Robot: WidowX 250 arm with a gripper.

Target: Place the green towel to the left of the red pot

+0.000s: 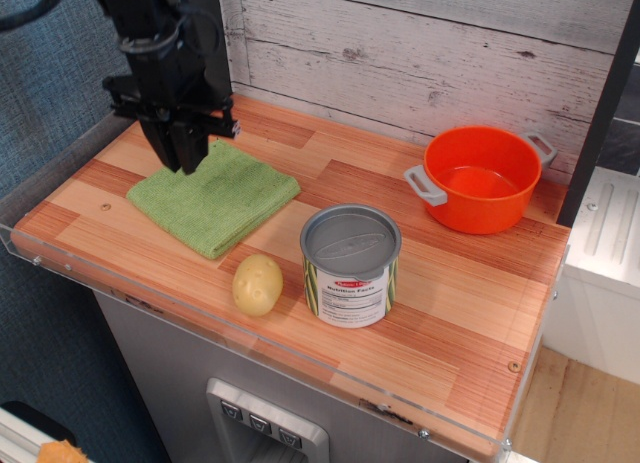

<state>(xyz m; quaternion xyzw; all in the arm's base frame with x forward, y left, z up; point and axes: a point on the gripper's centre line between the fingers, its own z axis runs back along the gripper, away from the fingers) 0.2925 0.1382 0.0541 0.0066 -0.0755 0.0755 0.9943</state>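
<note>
Green towel (214, 196) lies flat and folded on the wooden counter (440, 293), well apart from the red pot (481, 178) and on the far side of the tin can from it. Relative to the tin can (351, 265), which serves as reference: the towel sits just beyond the can's left side, its near corner close to the can's rim but not touching. The red pot stands behind and to the right of the can, near the plank wall (430, 53), empty, with one grey handle pointing toward the can and the other toward the wall. A potato (258, 284) rests immediately left of the can, at the counter's front edge, just clear of the towel's near corner.

Gripper (186, 155) is positioned far left and behind the can, pointing down over the towel's rear left corner. Its two black fingers are drawn together with almost no gap visible, tips a little above the cloth's surface. No cloth is pinched between them; the towel shows no lifted fold there. A clear rail (60, 268) borders the counter's front and left edges.
</note>
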